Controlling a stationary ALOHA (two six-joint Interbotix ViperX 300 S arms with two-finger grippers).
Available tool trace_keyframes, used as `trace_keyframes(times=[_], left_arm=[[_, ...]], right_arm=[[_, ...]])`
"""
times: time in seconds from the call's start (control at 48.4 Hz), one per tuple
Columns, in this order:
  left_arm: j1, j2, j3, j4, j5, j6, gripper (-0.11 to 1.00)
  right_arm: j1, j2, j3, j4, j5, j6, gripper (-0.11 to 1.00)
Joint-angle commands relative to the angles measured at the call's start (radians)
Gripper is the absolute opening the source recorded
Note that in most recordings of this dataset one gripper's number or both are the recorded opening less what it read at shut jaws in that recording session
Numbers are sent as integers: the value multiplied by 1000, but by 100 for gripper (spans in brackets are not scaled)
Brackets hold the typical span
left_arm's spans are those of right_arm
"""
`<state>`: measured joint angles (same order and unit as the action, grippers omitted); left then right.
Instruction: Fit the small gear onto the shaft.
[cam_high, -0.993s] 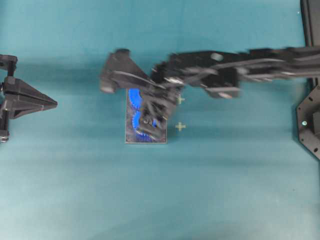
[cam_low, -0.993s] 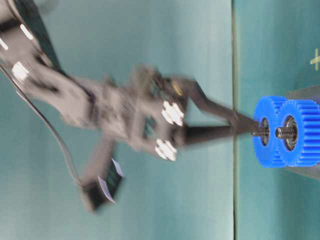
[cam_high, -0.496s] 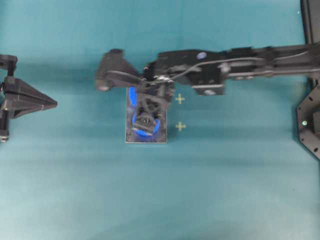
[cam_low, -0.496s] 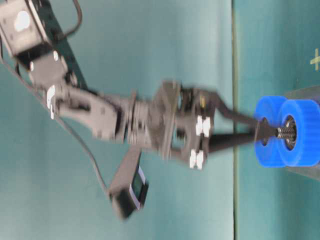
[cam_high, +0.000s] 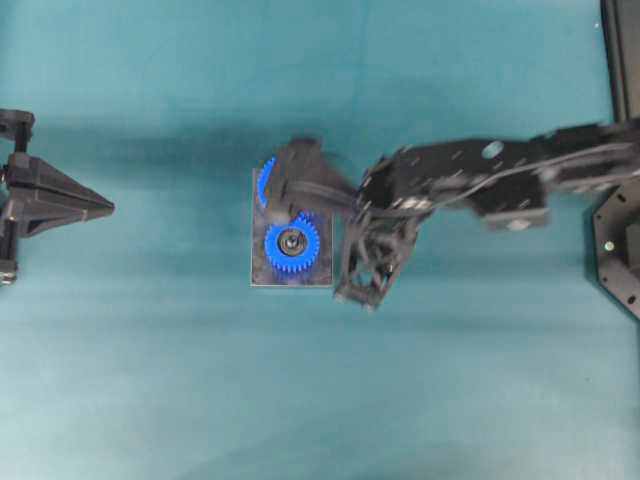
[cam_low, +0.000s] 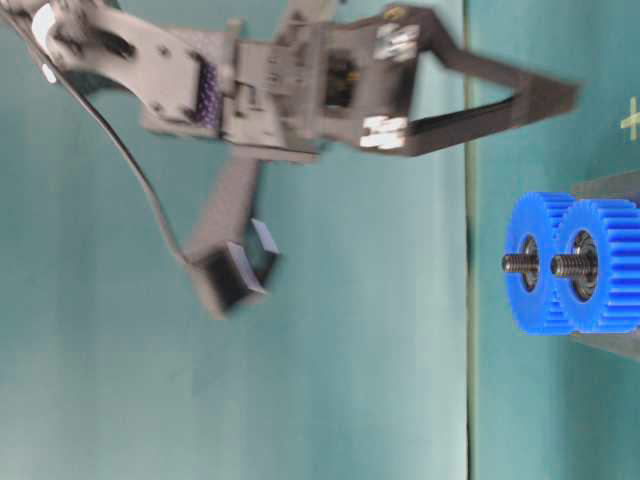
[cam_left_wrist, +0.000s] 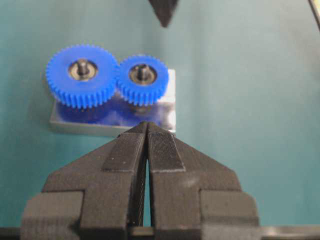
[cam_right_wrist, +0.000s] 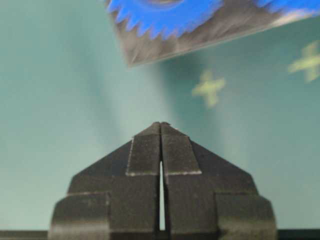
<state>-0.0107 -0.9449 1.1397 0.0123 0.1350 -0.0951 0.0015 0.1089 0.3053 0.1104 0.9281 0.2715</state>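
Fingers of the right gripper (cam_right_wrist: 161, 125) pressed together, empty, above the desk (cam_high: 300, 400) just beside the plate (cam_high: 258, 278). Left gripper (cam_left_wrist: 147, 125) likewise closed and empty, well apart. Small gear (cam_high: 291, 242) seated on the shaft (cam_left_wrist: 143, 71), meshing with the large gear (cam_left_wrist: 82, 75).

A teal surface (cam_high: 150, 380) carries a grey metal plate (cam_left_wrist: 107, 122), with two pale cross marks (cam_right_wrist: 209, 88) beside it.

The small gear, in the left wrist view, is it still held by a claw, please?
No, the small gear sits on its shaft beside the large gear, untouched.
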Motion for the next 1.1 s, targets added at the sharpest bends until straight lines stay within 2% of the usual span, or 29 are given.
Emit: trace_keyframes(times=[0.0,0.165,0.352,0.558,0.682,0.868,1.075], left_arm=[[0,3,-20,3,-5,-2,0],[2,2,-20,3,-5,-2,0],[2,2,-20,3,-5,-2,0],[2,2,-18,3,-5,-2,0],[2,2,-20,3,-5,-2,0],[2,2,-20,3,-8,-2,0],[2,-2,-20,5,-9,-2,0]], right_arm=[[-8,-63,17,-20,-71,8,-2],[-11,-109,80,-71,-170,8,-2],[-25,-141,132,-75,-282,8,-2],[-58,-71,86,-75,-388,-2,-2],[-72,5,6,-75,-368,-21,-2],[-80,101,-117,-75,-262,-84,-2],[-71,135,-161,-69,-137,-117,-2]])
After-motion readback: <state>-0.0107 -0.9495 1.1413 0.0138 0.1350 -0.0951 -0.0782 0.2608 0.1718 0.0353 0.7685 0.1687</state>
